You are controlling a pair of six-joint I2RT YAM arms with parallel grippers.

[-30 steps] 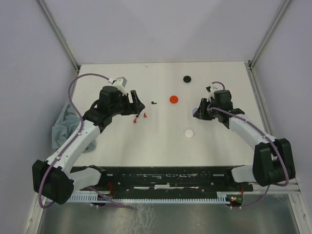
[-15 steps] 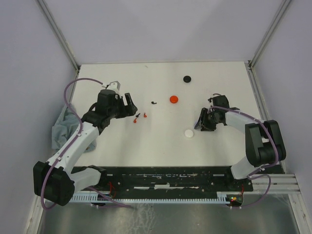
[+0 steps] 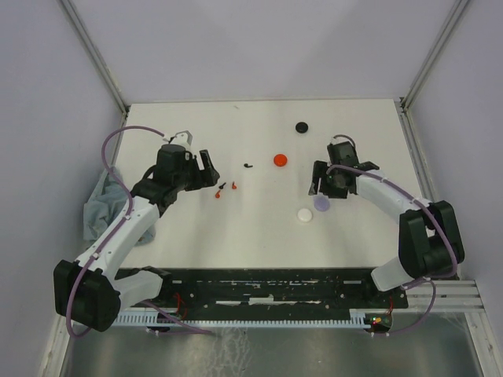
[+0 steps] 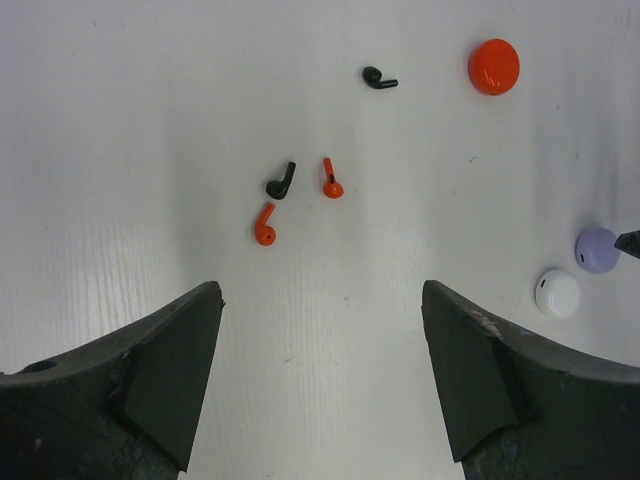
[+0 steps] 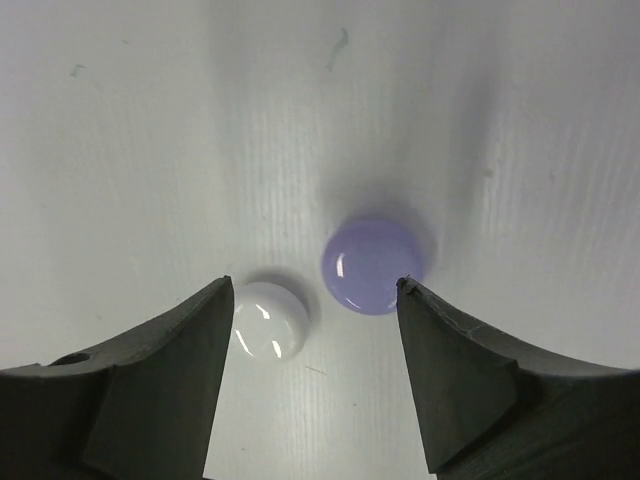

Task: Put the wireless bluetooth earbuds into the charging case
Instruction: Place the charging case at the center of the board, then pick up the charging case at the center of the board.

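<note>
Four tiny earbuds lie on the white table ahead of my left gripper (image 4: 320, 295): a red earbud (image 4: 264, 225), a black earbud (image 4: 281, 181), a second red earbud (image 4: 331, 179) and a black one farther off (image 4: 378, 78). This gripper is open and holds nothing; from above it (image 3: 209, 170) sits just left of the buds (image 3: 223, 187). My right gripper (image 5: 315, 285) is open above two closed round cases, a lavender case (image 5: 371, 265) by its right fingertip and a white case (image 5: 269, 318) by its left one. Both cases rest on the table (image 3: 321, 203) (image 3: 305, 214).
A red case (image 3: 280, 159) lies mid-table and a black case (image 3: 302, 126) lies farther back. A crumpled grey-blue cloth (image 3: 98, 203) sits at the table's left edge under the left arm. Metal frame posts rise at the back corners.
My right gripper went from shut on the lavender case to open, leaving the case on the table beside the white one. The left gripper shifted slightly left, staying open.
</note>
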